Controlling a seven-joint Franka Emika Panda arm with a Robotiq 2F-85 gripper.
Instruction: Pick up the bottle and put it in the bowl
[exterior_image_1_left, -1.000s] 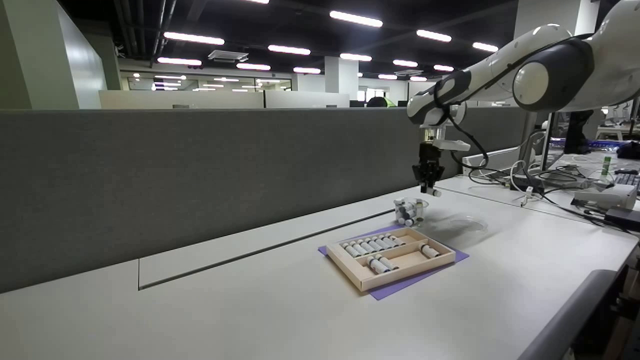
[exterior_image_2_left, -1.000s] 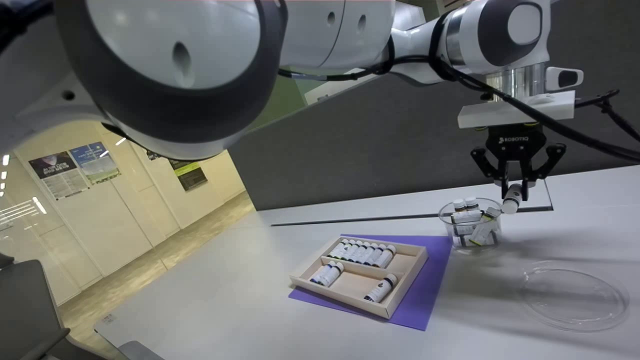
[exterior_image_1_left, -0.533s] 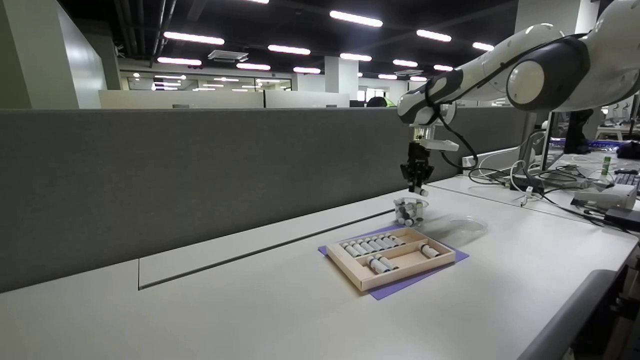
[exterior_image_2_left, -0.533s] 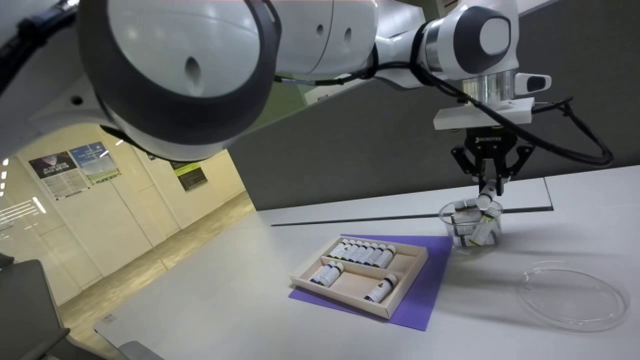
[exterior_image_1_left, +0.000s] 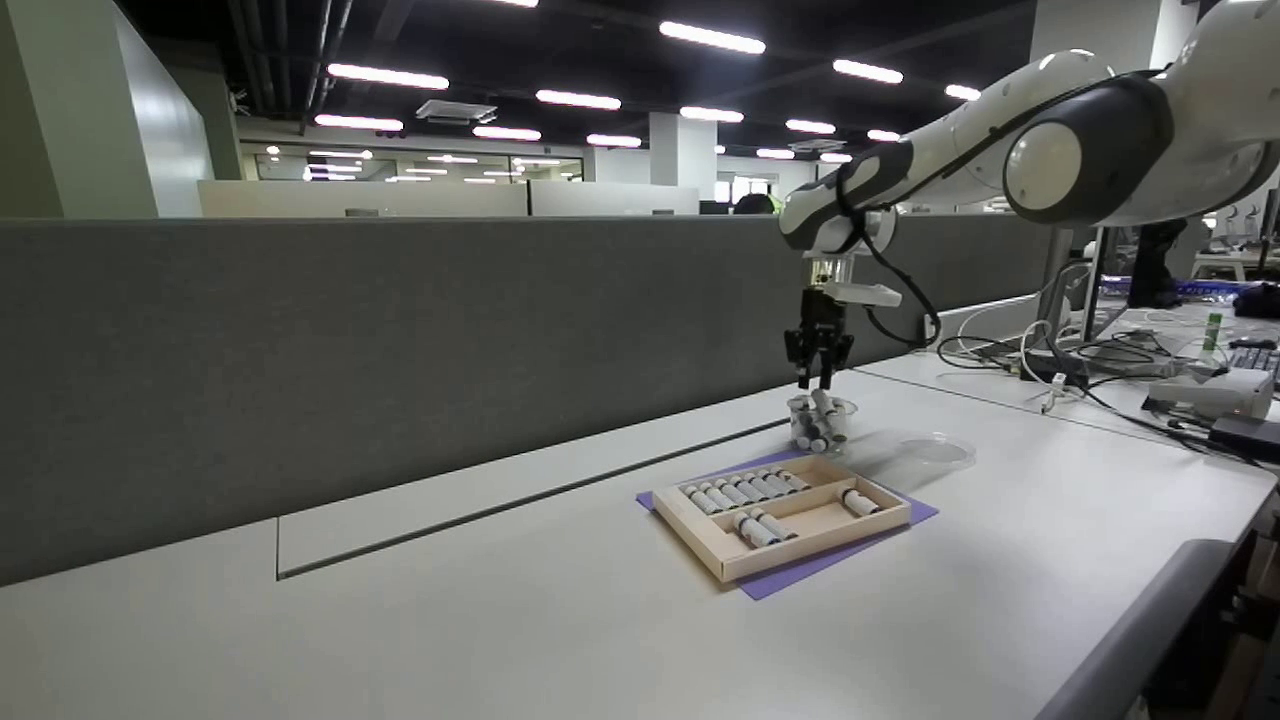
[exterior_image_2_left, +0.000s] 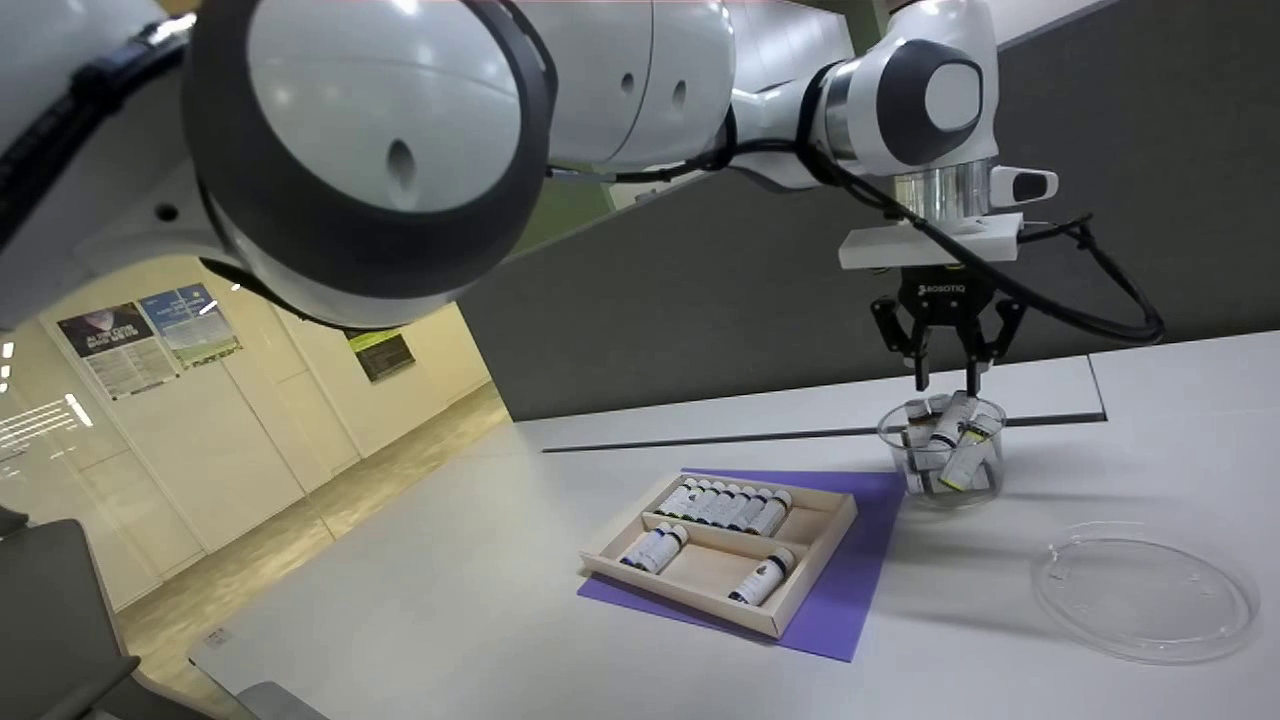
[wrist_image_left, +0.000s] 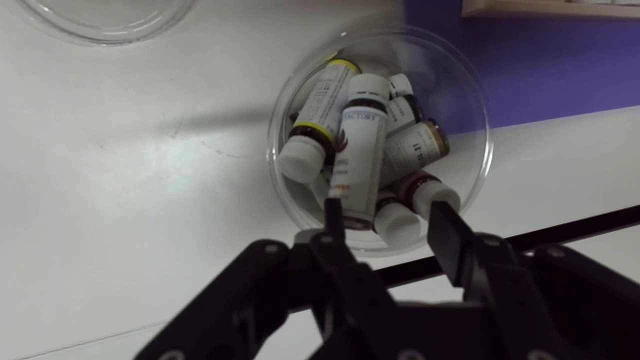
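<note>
My gripper (exterior_image_2_left: 947, 390) is open and empty just above the bowl; it also shows in an exterior view (exterior_image_1_left: 814, 385) and in the wrist view (wrist_image_left: 387, 202). The bottle (wrist_image_left: 357, 150), white-labelled with a white cap, lies tilted on top of other small bottles in the bowl. It also shows in both exterior views (exterior_image_1_left: 822, 403) (exterior_image_2_left: 953, 420). In the wrist view the left fingertip overlaps its lower end; I cannot tell whether they touch. The bowl (wrist_image_left: 484, 175) is a clear round vessel holding several bottles; it also shows in both exterior views (exterior_image_1_left: 850, 406) (exterior_image_2_left: 892, 448).
A tan wooden tray (exterior_image_2_left: 690, 597) with several bottles sits on a purple sheet (exterior_image_2_left: 872, 560) beside the bowl. A clear round lid (exterior_image_2_left: 1150, 600) lies flat on the white table, also in the wrist view (wrist_image_left: 107, 39). A grey partition (exterior_image_1_left: 400, 350) stands behind.
The gripper, shut on the bottle beside the bowl a second ago, has moved over the bowl and opened. The bottle has left the fingers and lies on the pile inside.
</note>
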